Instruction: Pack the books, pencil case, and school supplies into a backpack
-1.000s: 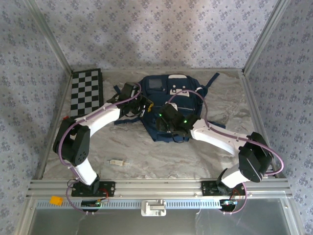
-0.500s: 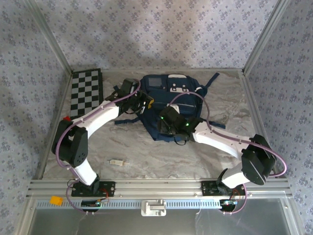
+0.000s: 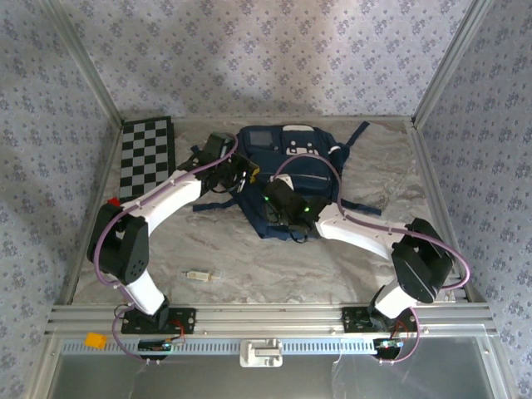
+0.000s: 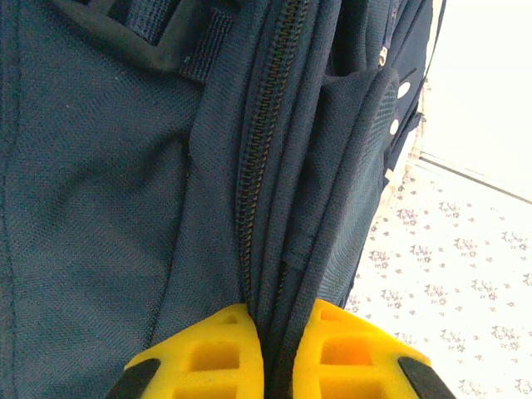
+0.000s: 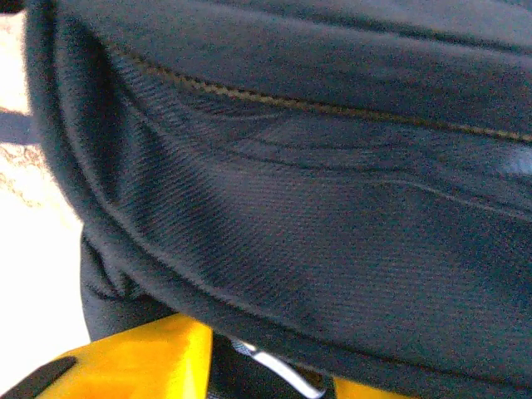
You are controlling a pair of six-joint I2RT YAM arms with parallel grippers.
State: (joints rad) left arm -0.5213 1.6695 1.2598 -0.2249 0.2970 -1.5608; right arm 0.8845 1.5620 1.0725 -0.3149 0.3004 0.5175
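Left claw [image 4: 278,309] clamped on backpack [image 4: 100,166] fabric beside zipper [image 4: 262,166]. Right claw [image 5: 266,359] close against backpack; fingers apart or together, we cannot tell.

I watch the right gripper [image 3: 276,203] slide left and a little away from me across the lower part of the backpack [image 3: 309,173]. Its elbow [image 3: 420,262] swings in from the right edge of the table [image 3: 249,249] and now sits closer to the middle. The purple cable [image 3: 328,166] on that arm arches higher over the bag than a second ago. The left gripper [image 3: 248,176] draws slightly toward the far left, its forearm lying straighter. The bag's pale buckle patches [image 3: 298,150] creep a touch farther from me.
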